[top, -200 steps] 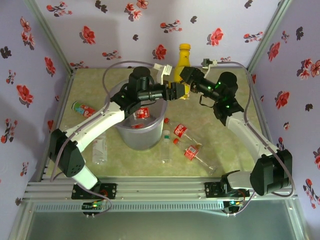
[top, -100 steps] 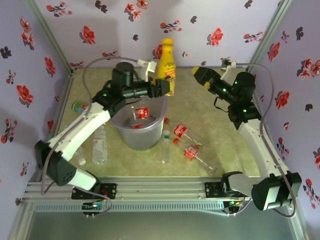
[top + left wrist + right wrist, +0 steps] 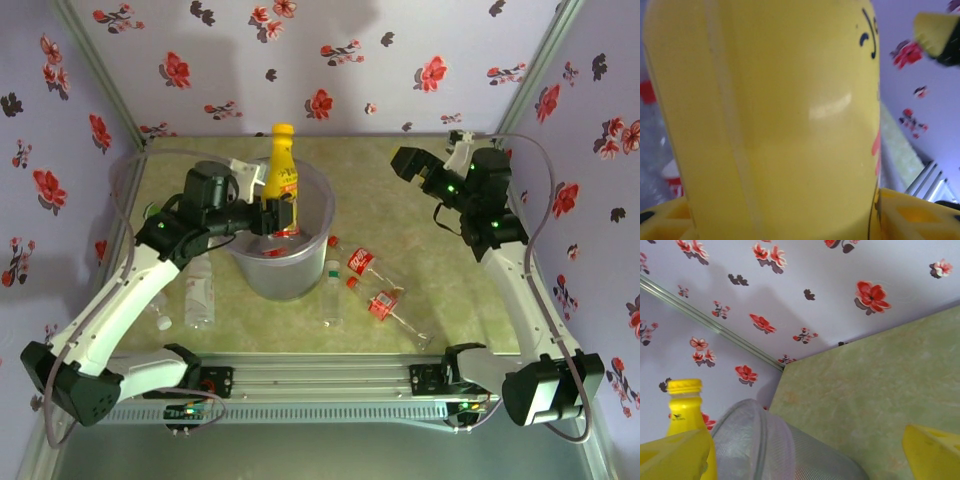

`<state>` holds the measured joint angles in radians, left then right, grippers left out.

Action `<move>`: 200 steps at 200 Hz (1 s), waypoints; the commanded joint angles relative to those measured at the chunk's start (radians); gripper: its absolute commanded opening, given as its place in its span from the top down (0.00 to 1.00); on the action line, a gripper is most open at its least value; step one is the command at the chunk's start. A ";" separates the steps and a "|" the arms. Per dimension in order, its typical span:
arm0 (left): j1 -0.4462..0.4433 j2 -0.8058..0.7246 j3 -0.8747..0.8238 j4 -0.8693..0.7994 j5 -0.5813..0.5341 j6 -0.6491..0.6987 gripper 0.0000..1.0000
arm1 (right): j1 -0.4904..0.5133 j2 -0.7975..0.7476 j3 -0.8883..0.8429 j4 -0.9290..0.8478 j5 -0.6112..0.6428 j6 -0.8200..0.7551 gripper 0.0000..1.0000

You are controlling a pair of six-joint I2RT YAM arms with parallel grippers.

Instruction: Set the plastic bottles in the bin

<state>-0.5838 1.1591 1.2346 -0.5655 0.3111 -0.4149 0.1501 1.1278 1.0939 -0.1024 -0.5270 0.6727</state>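
A yellow bottle (image 3: 282,170) stands upright over the bin (image 3: 322,205), a translucent grey bucket, with my left gripper (image 3: 278,218) shut on its lower body. In the left wrist view the yellow bottle (image 3: 780,120) sits between the yellow fingers (image 3: 912,215). A red-labelled bottle (image 3: 285,229) lies inside the bin. On the table lie two red-capped bottles (image 3: 360,262) (image 3: 382,301), a clear bottle (image 3: 331,297) and another clear bottle (image 3: 200,296). My right gripper (image 3: 405,165) hangs open and empty at the back right. Its wrist view shows the yellow bottle (image 3: 684,412) and the bin (image 3: 757,440).
A green and red can (image 3: 160,213) lies left of the bin, partly behind my left arm. Flowered walls close the table on three sides. A metal rail (image 3: 320,378) runs along the near edge. Bare green tabletop (image 3: 400,220) lies between the bin and my right arm.
My left gripper has carried the yellow bottle from the back of the table, left and nearer, to above the bin. My right gripper has drawn back to the right, away from the bottle.
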 commanded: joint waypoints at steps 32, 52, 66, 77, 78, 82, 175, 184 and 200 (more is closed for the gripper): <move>0.002 -0.021 -0.105 -0.062 -0.030 0.025 1.00 | -0.006 0.019 -0.017 -0.042 0.053 -0.061 0.01; 0.002 -0.030 -0.144 -0.062 -0.029 0.018 1.00 | -0.006 0.032 -0.022 -0.043 0.055 -0.065 0.01; 0.002 -0.039 -0.170 -0.058 -0.030 0.020 1.00 | -0.006 0.038 -0.022 -0.045 0.062 -0.071 0.01; 0.002 -0.047 -0.193 -0.049 -0.030 0.029 1.00 | -0.006 0.041 -0.024 -0.048 0.069 -0.076 0.01; 0.002 -0.048 -0.194 -0.048 -0.029 0.030 1.00 | -0.006 0.042 -0.025 -0.048 0.069 -0.077 0.01; 0.003 -0.050 -0.203 -0.044 -0.030 0.037 1.00 | -0.006 0.042 -0.026 -0.049 0.073 -0.078 0.01; 0.002 0.011 -0.243 0.024 -0.012 0.090 0.42 | -0.006 0.044 -0.035 -0.136 0.138 -0.145 0.01; 0.002 0.012 -0.236 0.028 -0.007 0.091 0.38 | -0.006 0.044 -0.035 -0.151 0.146 -0.158 0.01; 0.002 0.017 -0.217 0.029 0.001 0.095 0.29 | -0.007 0.044 -0.029 -0.185 0.164 -0.175 0.01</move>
<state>-0.5838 1.1320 1.0325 -0.5037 0.3080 -0.3660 0.1501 1.1732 1.0649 -0.2302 -0.4107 0.5491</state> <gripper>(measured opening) 0.666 0.993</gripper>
